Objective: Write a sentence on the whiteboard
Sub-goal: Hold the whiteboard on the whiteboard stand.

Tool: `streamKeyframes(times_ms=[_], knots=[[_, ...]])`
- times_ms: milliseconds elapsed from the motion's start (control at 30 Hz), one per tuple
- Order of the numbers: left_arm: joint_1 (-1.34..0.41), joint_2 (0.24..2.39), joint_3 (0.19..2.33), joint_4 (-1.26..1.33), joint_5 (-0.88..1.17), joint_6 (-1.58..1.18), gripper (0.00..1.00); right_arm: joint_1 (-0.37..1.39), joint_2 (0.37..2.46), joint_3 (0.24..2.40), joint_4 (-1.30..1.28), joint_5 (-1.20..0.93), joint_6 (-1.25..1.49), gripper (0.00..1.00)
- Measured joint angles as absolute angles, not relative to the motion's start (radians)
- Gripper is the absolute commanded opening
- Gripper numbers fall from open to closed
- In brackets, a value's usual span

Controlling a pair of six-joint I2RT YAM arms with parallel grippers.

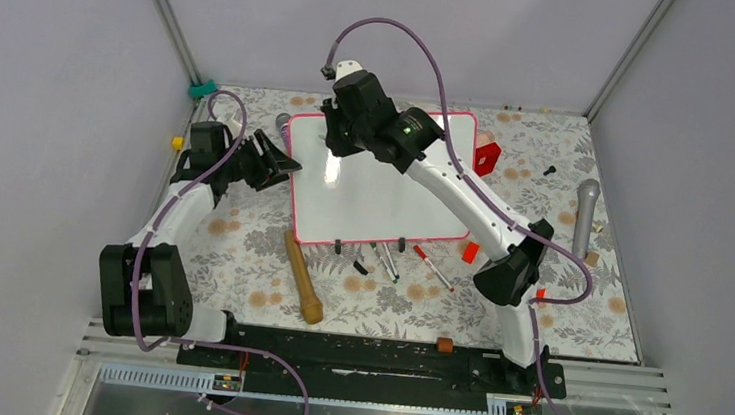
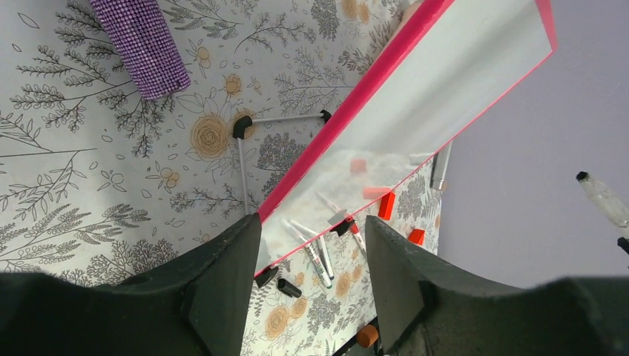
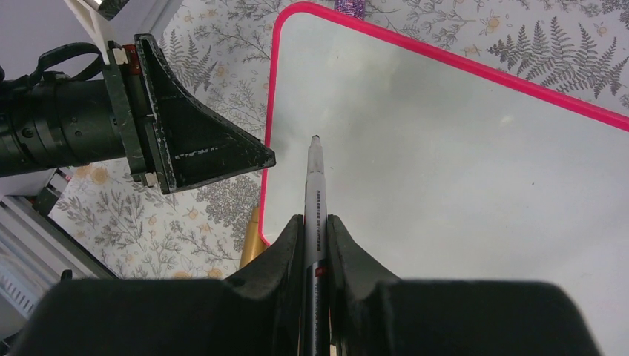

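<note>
Currently the whiteboard point(image 1: 374, 203) sits mid-worktop, nearer the far edge. The right gripper point(image 3: 315, 222) hangs over the board's far-left corner, jaws clamped tight on a marker point(image 3: 314, 170). Its tip points at the white surface just inside the pink left frame; contact cannot be told. The left gripper point(image 2: 311, 226) is at the board's left edge, jaws standing apart well above the table, nothing gripped. Loose pens point(image 1: 389, 262) lie just beyond the board's near edge.
</note>
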State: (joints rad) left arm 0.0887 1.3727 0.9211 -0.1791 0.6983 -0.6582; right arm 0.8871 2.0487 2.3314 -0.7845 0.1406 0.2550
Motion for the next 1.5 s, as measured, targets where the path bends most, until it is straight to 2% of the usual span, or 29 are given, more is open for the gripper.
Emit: streamKeyframes(times_ms=[100,200,333,800,1067,1233,1267,1400,1500], knots=[[0.083,1.382,0.921,-0.178,0.699,-0.659,0.5,0.9,2.071,2.349,-0.793,0.167,0.258,0.0],[0.079,1.39,0.921,-0.179,0.699,-0.658,0.43,0.915,2.084,2.359,-0.801,0.192,0.258,0.0],[0.077,1.398,0.921,-0.179,0.7,-0.654,0.41,0.923,2.096,2.365,-0.804,0.213,0.259,0.0],[0.076,1.425,0.94,-0.272,0.667,-0.573,0.61,0.923,2.149,2.415,-0.804,0.247,0.258,0.0],[0.076,1.421,0.941,-0.289,0.624,-0.549,0.66,0.923,2.149,2.415,-0.804,0.246,0.257,0.0],[0.084,1.409,0.942,-0.277,0.625,-0.55,0.74,0.923,2.147,2.414,-0.804,0.246,0.252,0.0],[0.093,1.398,0.942,-0.276,0.627,-0.55,0.74,0.923,2.144,2.41,-0.804,0.246,0.25,0.0],[0.168,1.339,0.945,-0.243,0.656,-0.587,0.62,0.923,2.11,2.361,-0.803,0.247,0.24,0.0],[0.229,1.329,0.959,-0.185,0.679,-0.632,0.41,0.923,2.053,2.292,-0.799,0.253,0.234,0.0]])
